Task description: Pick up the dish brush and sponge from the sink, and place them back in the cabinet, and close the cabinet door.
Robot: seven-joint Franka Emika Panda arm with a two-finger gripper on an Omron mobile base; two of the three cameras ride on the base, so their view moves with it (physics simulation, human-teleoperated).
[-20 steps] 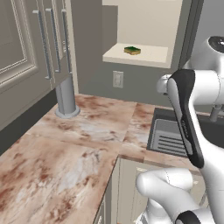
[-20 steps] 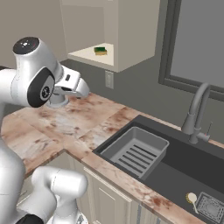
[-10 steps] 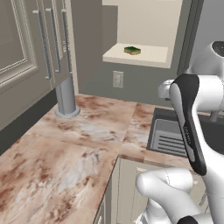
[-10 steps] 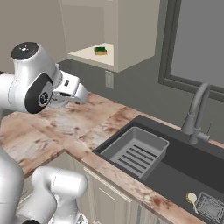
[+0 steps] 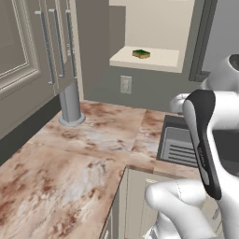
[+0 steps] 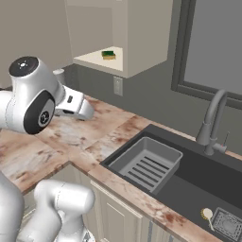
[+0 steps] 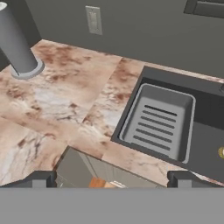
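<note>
Hanging above the front edge of the counter, the gripper has its two dark fingertips spread wide apart, with nothing between them. Under it lies the marbled brown countertop, and just beyond is the sink, a black basin set into the counter. At the left end of the sink sits the grey ribbed drainer tray. The dish brush lies on the bottom of the sink near its front right corner, its pale round end beside a small square drain grate. The grey arched faucet stands at the back edge of the basin. Further away, on the wall, the cabinet stands open, and the sponge rests on its pale shelf, green side up. A grey cylinder stands upright on the counter to the left, near a wall outlet. The cabinet door with slim bar handles is at the far left.
</note>
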